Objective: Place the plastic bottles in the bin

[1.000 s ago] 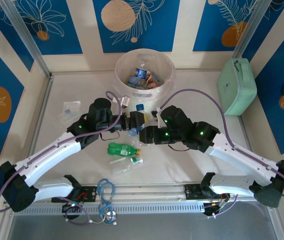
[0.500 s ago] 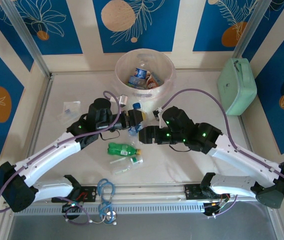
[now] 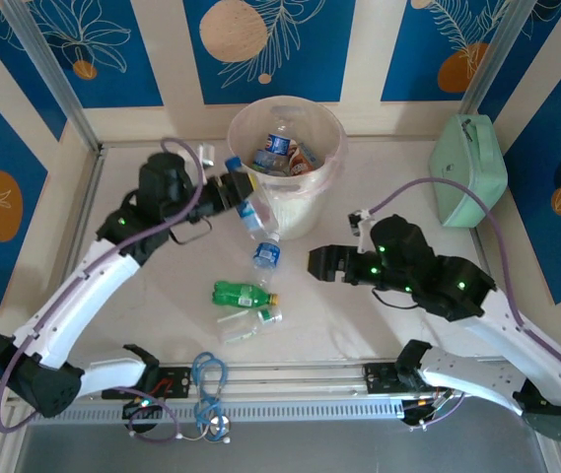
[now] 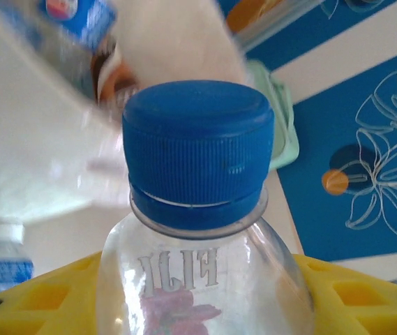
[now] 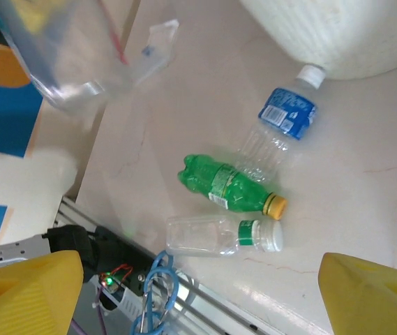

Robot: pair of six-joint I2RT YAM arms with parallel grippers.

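My left gripper (image 3: 229, 189) (image 4: 198, 286) is raised beside the bin's left wall, shut on a clear bottle (image 3: 247, 207) (image 4: 201, 279) with a blue cap (image 4: 197, 150). The translucent round bin (image 3: 331, 128) (image 5: 338, 35) holds several bottles (image 3: 278, 148). On the table lie a clear blue-labelled bottle (image 3: 266, 255) (image 5: 287, 112), a green bottle with a yellow cap (image 3: 241, 294) (image 5: 229, 185) and a clear bottle with a green band and white cap (image 3: 250, 323) (image 5: 219, 236). To their right my right gripper (image 3: 317, 263) (image 5: 198, 300) hovers open, with nothing between its fingers.
A mint-green case (image 3: 469, 169) stands at the far right. A clear plastic wrapper (image 3: 140, 212) (image 5: 153, 45) lies at the left. A blue cable loop (image 3: 209, 379) (image 5: 158, 286) sits on the rail at the near edge. Walls close in the table's sides.
My left arm has lifted the clear bottle from the table's middle up and left to the bin's side. My right arm has pulled back to the right, away from it.
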